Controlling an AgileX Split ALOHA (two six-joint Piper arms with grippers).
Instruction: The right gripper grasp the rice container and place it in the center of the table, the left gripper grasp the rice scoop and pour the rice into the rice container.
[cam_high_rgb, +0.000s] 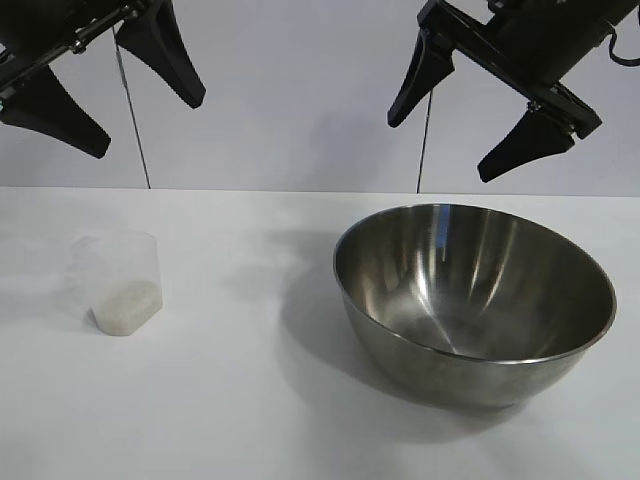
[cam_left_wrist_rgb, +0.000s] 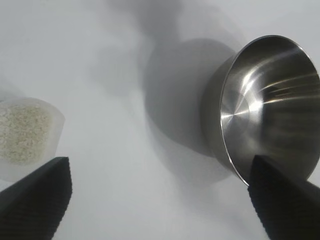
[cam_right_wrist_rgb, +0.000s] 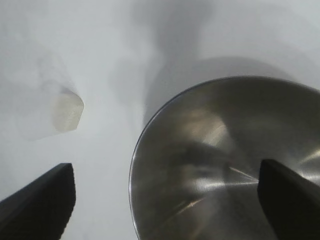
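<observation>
**Both arms raised, nothing grasped yet; bowl and scoop apart on table**

The right gripper (cam_high_rgb: 482, 105) hung above the rice container (cam_high_rgb: 474, 300), fingers spread wide and holding nothing. The left gripper (cam_high_rgb: 105, 90) hung above the rice scoop (cam_high_rgb: 116, 283), likewise spread and empty. Neither touched its object.

Risks, as judged from this layout:
- The container's rim is thin and its wall smooth and curved. A pinch on the rim could slip, or tip the bowl as it lifts, if the fingers close off-square.
- The scoop looked light and thin-walled. A finger striking its side on the way down could knock it over and spill the rice (cam_high_rgb: 126, 304) on the table (cam_high_rgb: 250, 400).
- A hard squeeze might deform the scoop and push grains out.
- If the bowl ends up too far from the scoop's reach, the pour could miss the rim.

Appearance: the container was a wide, shiny steel bowl, empty, sitting upright right of centre in the exterior view. The scoop was a small translucent cup, upright at the left, well apart from the bowl, with a pale layer of rice filling its lower part.
</observation>
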